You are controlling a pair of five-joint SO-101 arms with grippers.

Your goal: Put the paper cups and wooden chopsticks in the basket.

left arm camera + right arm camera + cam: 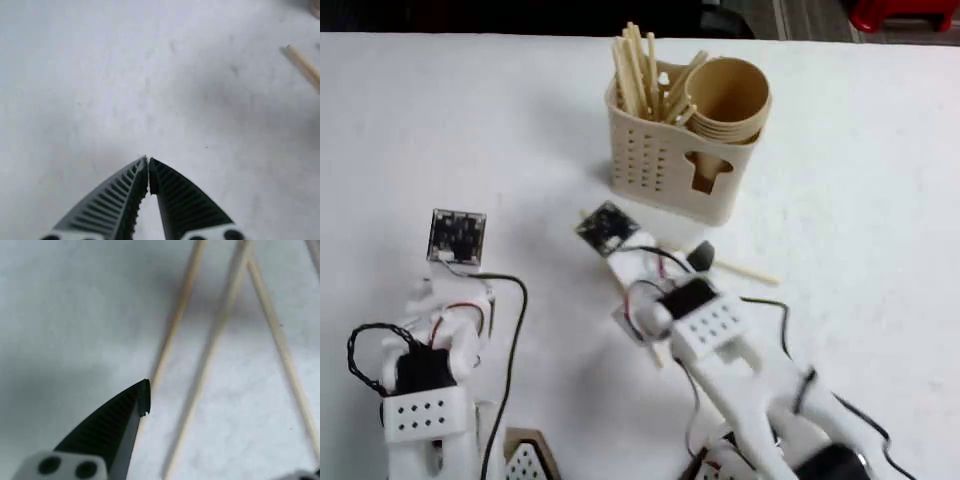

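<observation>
The right gripper (220, 432) hangs low over the table (440, 120) with its jaws spread apart, and three loose wooden chopsticks (212, 347) lie just ahead of it, one running right past its dark fingertip (141, 396). The left gripper (148, 162) has its jaws pressed together on nothing, with a chopstick end (302, 64) ahead and off to one side. Beyond the right gripper stands the basket (660, 170), holding stacked paper cups (730, 95) and a bundle of chopsticks (638, 65).

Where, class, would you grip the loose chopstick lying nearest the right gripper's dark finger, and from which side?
Its mid-shaft, from straight above, jaws across its width. The chopstick lies flat on the table, thin and straight, clear of the next chopstick, so a top-down pinch probably fits best.
</observation>
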